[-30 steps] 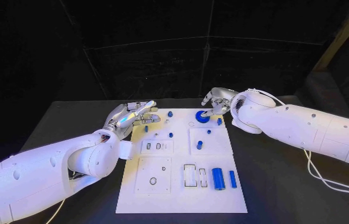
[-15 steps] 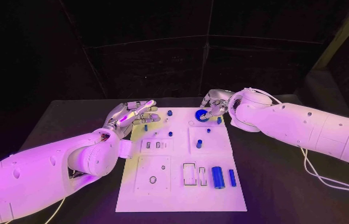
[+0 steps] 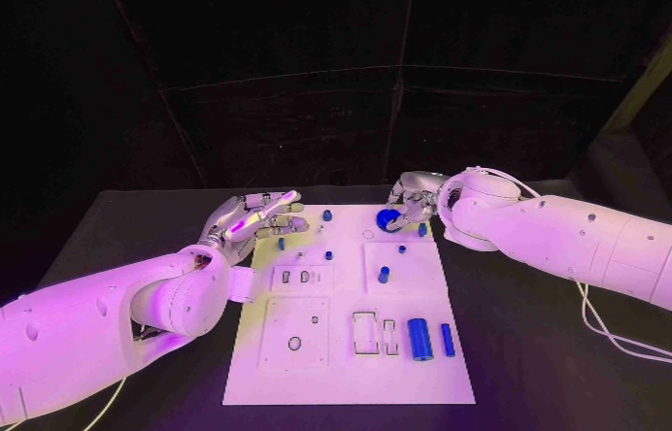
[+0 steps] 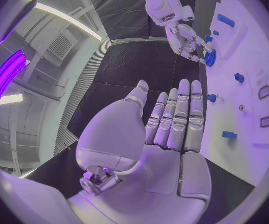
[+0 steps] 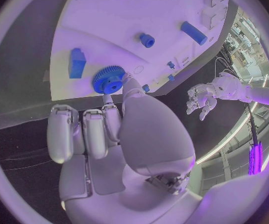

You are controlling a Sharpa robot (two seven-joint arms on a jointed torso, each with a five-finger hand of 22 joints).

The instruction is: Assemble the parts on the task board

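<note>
Right hand (image 3: 415, 190) is at the far edge of the task board (image 3: 351, 373), almost where it was a second ago. Its fingertip and thumb touch the blue gear (image 3: 388, 221), which sits on the board near that far edge. I cannot tell if the hand really holds the gear. Left hand (image 3: 252, 219) hovers over the board's far left corner, holding nothing, fingers straight and close together. It has hardly moved. Two blue rods (image 3: 420, 340) lie on the near part of the board, same as before.
</note>
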